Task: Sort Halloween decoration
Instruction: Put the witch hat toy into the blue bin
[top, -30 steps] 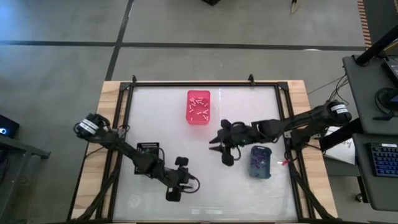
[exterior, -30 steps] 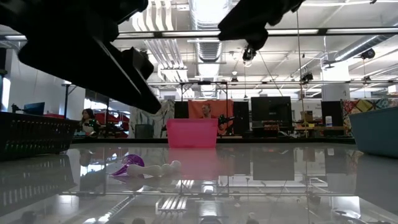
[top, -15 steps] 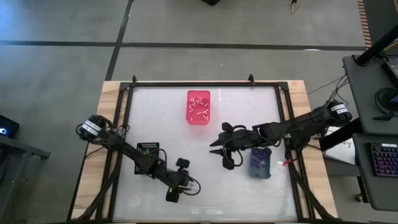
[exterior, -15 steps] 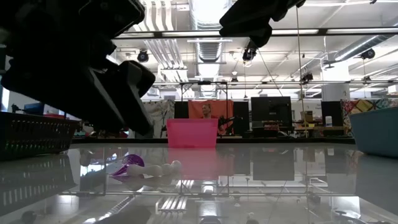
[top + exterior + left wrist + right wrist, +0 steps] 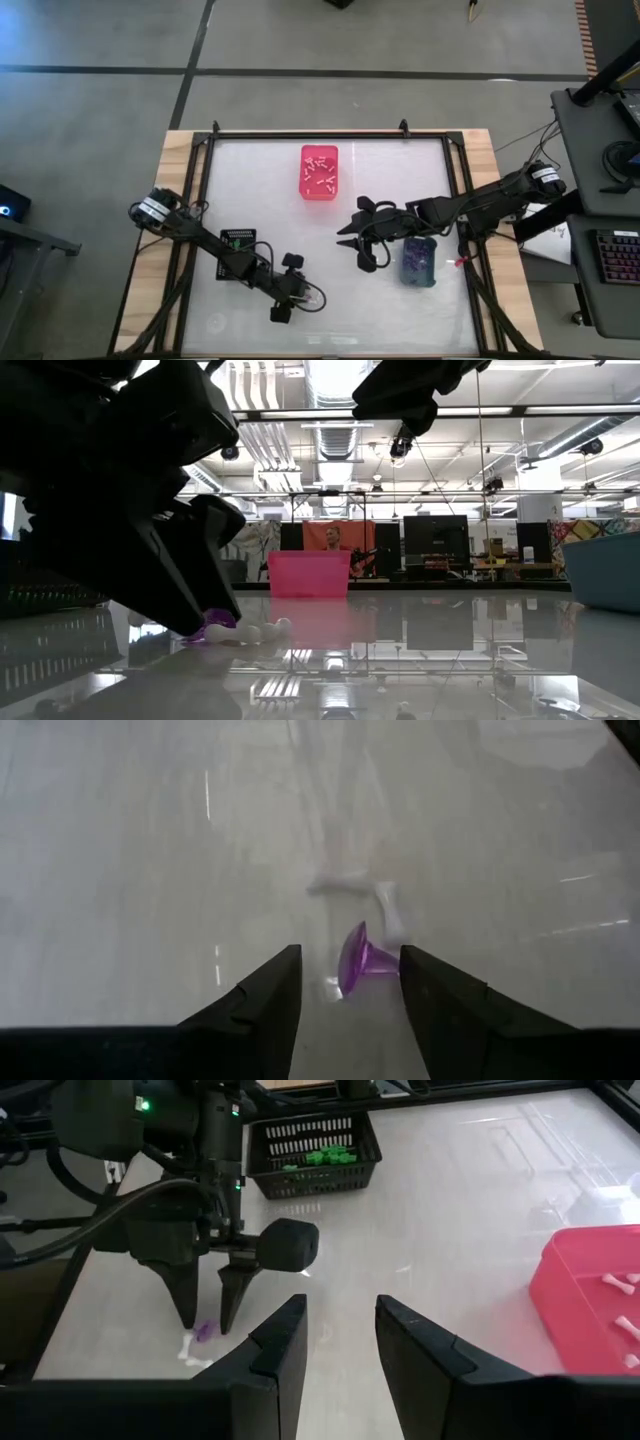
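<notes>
Left arm reaches low over the near worktop, its pincer [image 5: 207,1312] pointing down with fingers apart. Right arm extends level above mid-worktop, its pincer [image 5: 353,243] likewise parted, holding nothing.

You get even, bright overhead light. The glossy table [image 5: 420,650] mirrors ceiling lamps in the low view's lower half, where the left arm [image 5: 120,490] is a backlit silhouette. White pieces [image 5: 385,905] at left wrist centre blur.

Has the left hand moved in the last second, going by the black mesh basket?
Yes. In the low view the left hand, open, has come down in front of the black mesh basket, now over the purple decoration piece.
</notes>
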`<state>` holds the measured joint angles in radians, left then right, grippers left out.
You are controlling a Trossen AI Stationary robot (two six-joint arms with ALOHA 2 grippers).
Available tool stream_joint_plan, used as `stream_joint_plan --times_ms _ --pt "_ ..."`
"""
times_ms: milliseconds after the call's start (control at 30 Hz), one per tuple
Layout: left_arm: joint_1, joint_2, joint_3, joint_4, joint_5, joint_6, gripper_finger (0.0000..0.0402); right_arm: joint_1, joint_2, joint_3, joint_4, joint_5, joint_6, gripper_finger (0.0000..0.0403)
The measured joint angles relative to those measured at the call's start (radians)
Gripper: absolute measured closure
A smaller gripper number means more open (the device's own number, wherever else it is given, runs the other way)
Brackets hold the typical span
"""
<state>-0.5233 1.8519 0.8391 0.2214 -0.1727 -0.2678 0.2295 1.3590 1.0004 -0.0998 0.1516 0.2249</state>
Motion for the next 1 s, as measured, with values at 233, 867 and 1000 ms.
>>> stream_joint_plan --times_ms 233,867,1000 --pt "0.000 0.000 0.000 -0.001 -0.001 -0.004 0.0301 0.004 0.001 0.000 0.000 0.003 -0.003 0.0291" --pt "0.000 -0.046 0.000 -0.032 -0.064 -0.019 0.0400 0.043 0.001 -0.027 0.007 0.009 -0.007 0.0291" --pt "0.000 -0.079 -0.002 -0.057 -0.120 0.015 0.0401 0.050 0.001 -0.055 0.030 0.009 -0.007 0.0291"
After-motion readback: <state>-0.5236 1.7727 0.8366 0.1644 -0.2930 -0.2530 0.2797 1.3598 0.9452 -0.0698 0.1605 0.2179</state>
